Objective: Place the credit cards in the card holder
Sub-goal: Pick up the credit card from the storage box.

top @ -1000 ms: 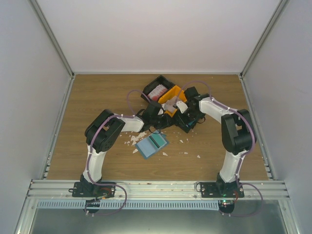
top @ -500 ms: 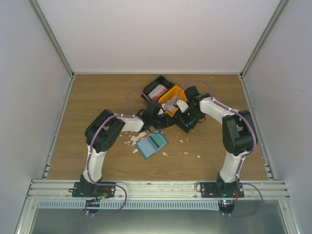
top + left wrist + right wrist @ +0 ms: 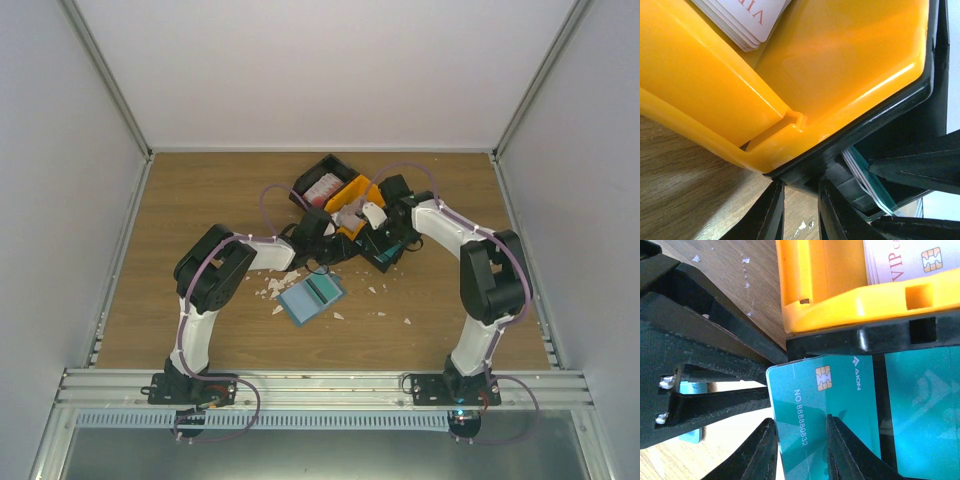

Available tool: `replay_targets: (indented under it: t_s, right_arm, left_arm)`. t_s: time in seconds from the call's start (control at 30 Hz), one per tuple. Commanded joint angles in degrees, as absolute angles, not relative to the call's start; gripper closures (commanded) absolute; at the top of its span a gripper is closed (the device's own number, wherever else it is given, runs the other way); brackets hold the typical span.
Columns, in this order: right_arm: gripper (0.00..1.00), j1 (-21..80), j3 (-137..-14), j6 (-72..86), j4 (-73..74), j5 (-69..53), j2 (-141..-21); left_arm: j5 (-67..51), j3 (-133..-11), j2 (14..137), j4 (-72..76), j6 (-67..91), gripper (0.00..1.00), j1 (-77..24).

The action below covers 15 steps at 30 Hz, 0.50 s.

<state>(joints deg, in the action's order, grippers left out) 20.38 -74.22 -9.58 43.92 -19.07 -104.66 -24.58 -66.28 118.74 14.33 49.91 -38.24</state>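
Wooden table [image 3: 200,200], card-snag risk building at upper centre.
Left hand [image 3: 799,200] clamping black bin [image 3: 875,117]; right hand [image 3: 801,422] straddling teal card [image 3: 805,390], grip unclear, card possibly catching orange bin [image 3: 840,310].

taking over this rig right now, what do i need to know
Left claw: looks clamped on a corner of the near black bin.
Right claw: jaws apart over the top teal card in that bin; no grip that shows.
Other cards: whitish stack in the orange bin; red-and-white ones in the far black bin.
Holder: open on the table, nearer the arms, clear of both claws.
Done: a teal card seen in the holder.
Left: lift each card and slot it in.
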Motion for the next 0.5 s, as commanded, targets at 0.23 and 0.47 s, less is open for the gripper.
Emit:
replay_targets:
  t_s: [0.23,0.47]
  right_arm:
    - [0.82,21.63,-72.86,-8.53,44.86,-19.22,-104.07]
    - [0.99,21.31,-73.58,-7.34,44.23,-15.78,-103.46]
  left_arm:
    - [-20.99,-66.09,120.06,14.94,48.7,0.79,-37.62]
    - [-20.84,-65.7,119.73,15.03,48.67,0.79,-37.61]
